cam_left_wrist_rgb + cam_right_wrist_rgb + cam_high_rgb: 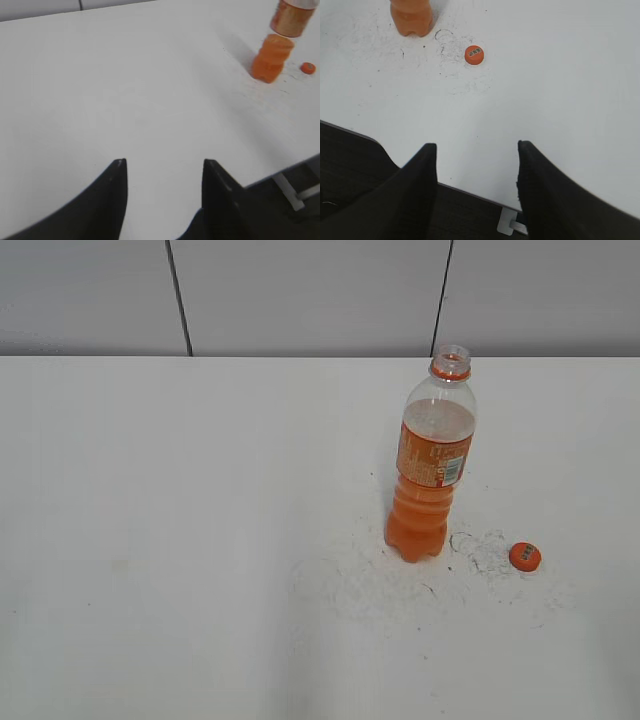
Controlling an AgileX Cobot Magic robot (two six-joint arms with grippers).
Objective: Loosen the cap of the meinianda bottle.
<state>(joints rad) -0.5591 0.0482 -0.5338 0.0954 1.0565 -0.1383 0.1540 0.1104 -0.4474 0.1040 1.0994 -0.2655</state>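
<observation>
The meinianda bottle [432, 468] stands upright on the white table, right of centre, with its neck open and no cap on it. It also shows in the left wrist view [274, 55] and its base in the right wrist view [411, 17]. The orange cap [524, 556] lies flat on the table to the right of the bottle's base, apart from it; it also shows in the left wrist view [308, 68] and the right wrist view [474, 54]. My left gripper [164, 162] is open and empty, far from the bottle. My right gripper [476, 146] is open and empty over the table's front edge. Neither gripper shows in the exterior view.
The white table [180, 540] has scuffed, scratched marks [400, 585] around the bottle's base. Its front edge [470, 192] lies under my right gripper, with dark floor below. A grey panelled wall [300, 295] runs behind the table.
</observation>
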